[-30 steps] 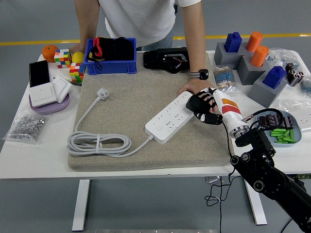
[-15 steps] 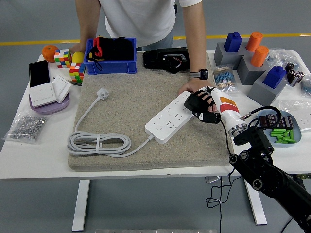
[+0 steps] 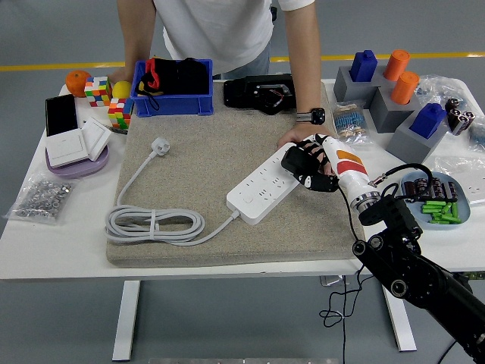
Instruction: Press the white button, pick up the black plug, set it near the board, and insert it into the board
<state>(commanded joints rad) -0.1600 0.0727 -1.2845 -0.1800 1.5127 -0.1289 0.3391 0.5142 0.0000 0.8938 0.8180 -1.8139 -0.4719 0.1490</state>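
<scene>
A white power strip (image 3: 261, 188) lies slantwise on the beige mat (image 3: 189, 227), its round button (image 3: 248, 199) at the lower left end. My right hand (image 3: 303, 167), in a black glove, hovers over the strip's upper right end. Its fingers are curled around a small black lump that looks like the black plug (image 3: 290, 159); most of the plug is in plain view. A person's hand (image 3: 297, 136) rests on the mat, touching the strip's far end just behind my hand. My left arm does not show.
The strip's grey cord (image 3: 155, 224) lies coiled at the mat's left, ending in a white plug (image 3: 160, 144). A blue bin (image 3: 173, 87) and a black device (image 3: 258, 95) stand on the mat, at its back edge. Grey blocks (image 3: 394, 98) and a tray of green parts (image 3: 439, 208) sit at the right.
My right hand has slid left and slightly up along the strip, further over its sockets. The person's hand and the strip have stayed put.
</scene>
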